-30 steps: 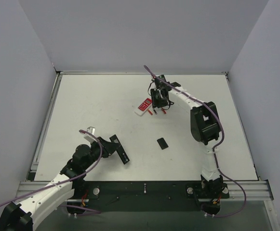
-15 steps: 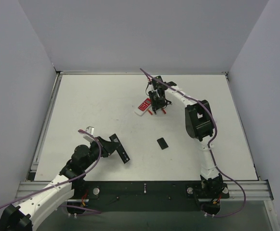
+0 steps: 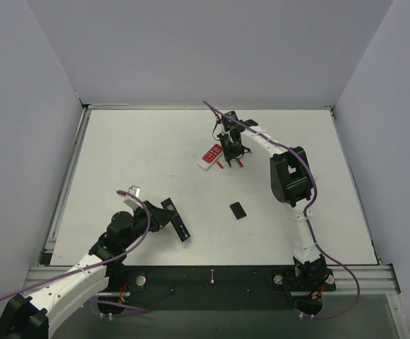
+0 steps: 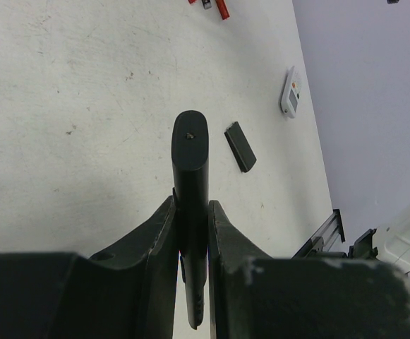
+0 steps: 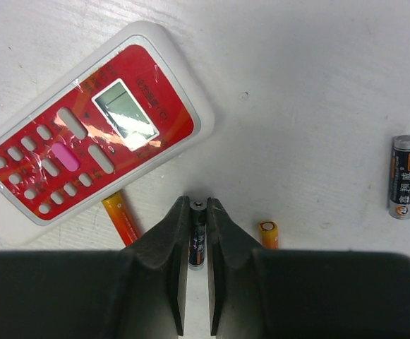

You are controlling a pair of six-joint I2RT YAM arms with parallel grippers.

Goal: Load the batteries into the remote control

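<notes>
My left gripper (image 3: 164,216) is shut on the long black remote control (image 3: 176,220), holding it edge-on near the table's front left. In the left wrist view the remote control (image 4: 190,159) stands pinched between my fingers (image 4: 161,226). My right gripper (image 5: 197,206) is down on the table at the back, its jaws closed on a dark battery (image 5: 197,240) with orange print. Two orange batteries (image 5: 121,218) (image 5: 268,232) lie on either side of my fingers. Off to the right lies a grey-ended dark battery (image 5: 404,176). From above, the right gripper (image 3: 231,156) hides the held battery.
A red-and-white remote (image 5: 92,161) lies face up just left of the right gripper, also visible from above (image 3: 209,156). A small black cover (image 3: 238,210) lies mid-table. A small white-grey remote (image 3: 132,192) sits by the right arm. Grey walls surround the table.
The right arm shifted slightly left and lowered over the batteries, and its jaws closed on the dark battery. The left arm kept its grip and barely moved.
</notes>
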